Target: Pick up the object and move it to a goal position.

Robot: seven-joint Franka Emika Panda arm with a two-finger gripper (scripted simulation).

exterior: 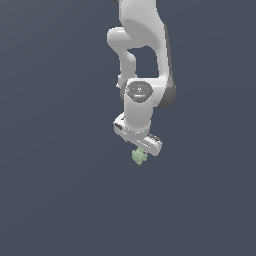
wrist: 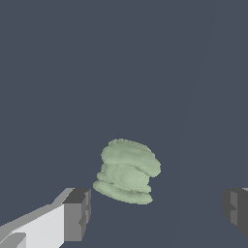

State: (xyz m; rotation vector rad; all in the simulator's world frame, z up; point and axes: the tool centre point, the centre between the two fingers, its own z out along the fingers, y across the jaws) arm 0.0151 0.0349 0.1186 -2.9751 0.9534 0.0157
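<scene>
Sage-green object [wrist: 127,171] sits alone on the plain slate-blue surface [exterior: 55,190], nothing near it or blocking it. Gripper [wrist: 156,213] spread wide, fingers [wrist: 77,213] well apart, holding and touching nothing; object lies just below it.

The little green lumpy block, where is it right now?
The green block sits just below the white gripper near the exterior view's middle; in the wrist view it lies between the open fingers, touching neither.
</scene>
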